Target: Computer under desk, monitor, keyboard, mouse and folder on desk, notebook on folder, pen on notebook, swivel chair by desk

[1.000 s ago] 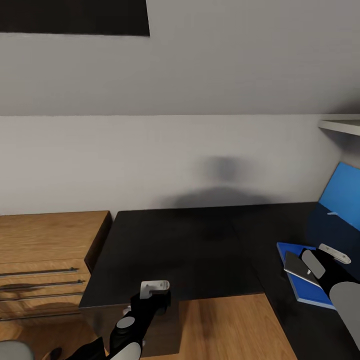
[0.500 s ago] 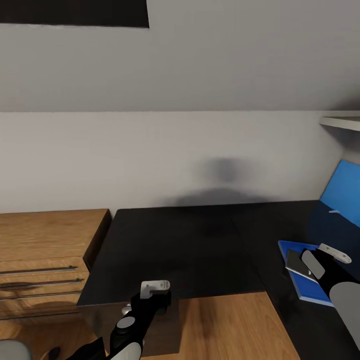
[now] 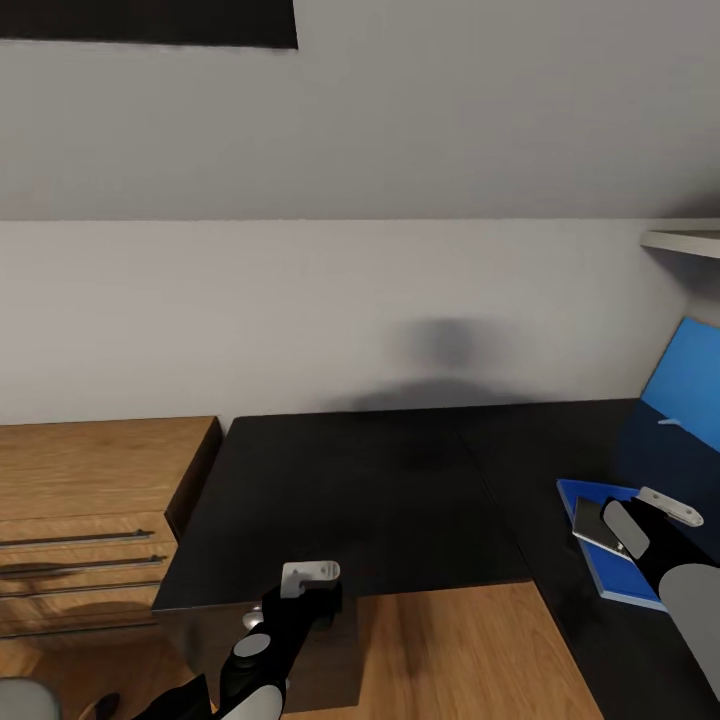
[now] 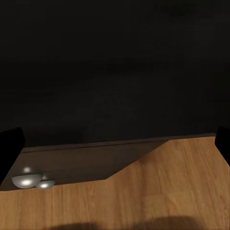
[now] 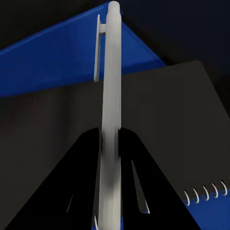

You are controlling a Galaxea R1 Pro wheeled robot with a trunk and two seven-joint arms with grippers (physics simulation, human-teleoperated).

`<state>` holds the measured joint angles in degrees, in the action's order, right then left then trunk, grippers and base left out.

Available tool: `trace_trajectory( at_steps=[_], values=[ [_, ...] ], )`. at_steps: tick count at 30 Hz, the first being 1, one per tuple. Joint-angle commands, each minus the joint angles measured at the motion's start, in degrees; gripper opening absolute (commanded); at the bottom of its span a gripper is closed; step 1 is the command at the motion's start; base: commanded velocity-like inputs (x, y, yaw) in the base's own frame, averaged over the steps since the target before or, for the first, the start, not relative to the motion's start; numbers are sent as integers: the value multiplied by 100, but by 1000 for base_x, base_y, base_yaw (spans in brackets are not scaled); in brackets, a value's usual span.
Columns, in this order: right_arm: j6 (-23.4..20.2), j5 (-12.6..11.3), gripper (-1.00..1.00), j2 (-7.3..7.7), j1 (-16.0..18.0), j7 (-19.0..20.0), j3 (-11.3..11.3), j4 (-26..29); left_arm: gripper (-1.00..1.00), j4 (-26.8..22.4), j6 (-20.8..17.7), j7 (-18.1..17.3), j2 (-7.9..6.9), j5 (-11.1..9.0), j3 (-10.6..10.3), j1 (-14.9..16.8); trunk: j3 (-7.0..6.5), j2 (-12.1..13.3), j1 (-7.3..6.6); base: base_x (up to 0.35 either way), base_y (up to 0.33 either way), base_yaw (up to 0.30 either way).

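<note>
Right gripper (image 5: 110, 143) clamped on the pen (image 5: 111, 96), poised over the notebook (image 5: 158, 124); notebook already lies on the folder (image 3: 590, 545), folder on the desk (image 3: 350, 490) at its right wing; pen not yet set down. Left gripper (image 3: 310, 572) hangs at the desk's front edge, jaws apart, empty. Monitor, keyboard, mouse placement cannot be judged here.

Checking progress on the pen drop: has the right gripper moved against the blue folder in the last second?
No. The right gripper sits at the same spot over the folder.
</note>
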<state>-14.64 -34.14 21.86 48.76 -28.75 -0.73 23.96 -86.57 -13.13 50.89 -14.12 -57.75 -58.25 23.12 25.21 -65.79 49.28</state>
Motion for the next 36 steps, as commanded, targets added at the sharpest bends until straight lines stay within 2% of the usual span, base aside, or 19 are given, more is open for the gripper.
trace_trajectory(
  at_steps=[1,8,9,22,25,28,33,36],
  values=[
    [-33,-23,-100,2,2,-16,-7,13,100,-9,-25,35,-3,-16,-11,9,7,-5,0,0,0,0],
    [-39,-22,-100,2,2,-16,-7,13,100,-9,-23,35,-11,-17,-11,9,7,-5,0,0,0,0],
    [-39,-22,100,2,2,-16,-7,13,100,-9,-23,35,-12,-17,-11,9,7,-5,0,0,0,0],
    [-22,-18,100,5,2,-12,-8,98,100,8,-26,35,-12,-25,-6,9,7,-5,0,0,0,0],
    [9,95,100,-36,-10,-24,-81,380,100,13,-27,35,-12,-25,-9,9,7,-5,0,0,0,0],
    [-8,281,100,-155,-198,-55,-154,1013,100,27,-30,35,-12,-32,-10,9,7,-5,0,0,0,0],
    [-161,324,100,-205,-645,-77,-179,1842,100,34,-29,29,-12,-34,-57,9,7,-5,0,-2,0,0],
    [-272,309,100,-218,-719,-77,-193,1989,100,35,-31,29,-12,-34,-73,9,7,-5,0,-125,0,0]
  ],
)
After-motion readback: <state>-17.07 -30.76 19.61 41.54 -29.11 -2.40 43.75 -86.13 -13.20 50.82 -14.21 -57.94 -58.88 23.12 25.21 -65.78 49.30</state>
